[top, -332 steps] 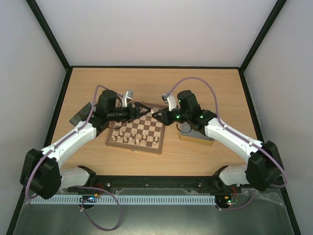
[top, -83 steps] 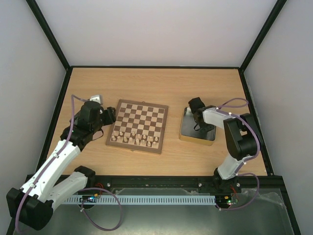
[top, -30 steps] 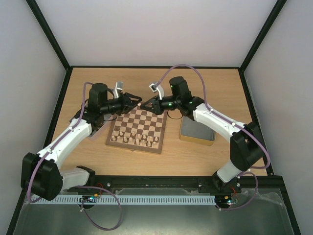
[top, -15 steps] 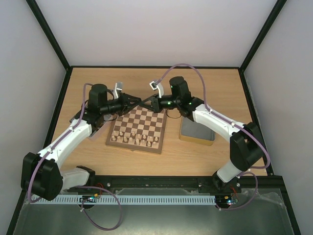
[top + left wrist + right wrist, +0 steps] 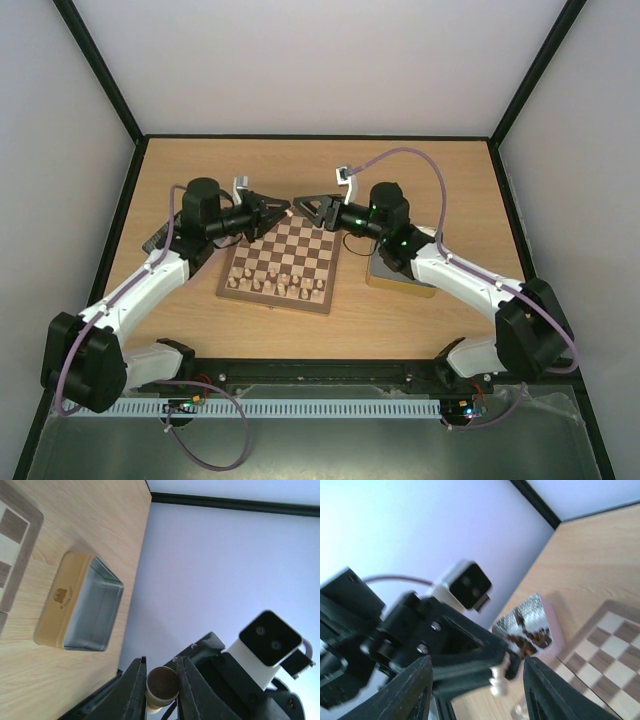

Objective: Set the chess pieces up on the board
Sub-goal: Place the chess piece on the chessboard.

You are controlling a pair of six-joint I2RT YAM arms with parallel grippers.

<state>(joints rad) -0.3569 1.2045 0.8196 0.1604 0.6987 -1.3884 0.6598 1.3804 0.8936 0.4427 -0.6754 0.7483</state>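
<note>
— Left gripper?
— Clamped tight on one pale chess piece, held above the board's far edge. Which piece, I cannot tell.
— Right gripper?
— Jaws wide, empty, facing the left tip to tip.
— Reason?
— Judged: just handed over in the air by the right gripper.

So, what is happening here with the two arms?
The two arms meet in the air over the far edge of the board. The left fingers are shut on a pale piece. The right fingers stand open just opposite and hold nothing. Other pieces already stand on the board's two near rows. A gold tin lies right of the board.
</note>
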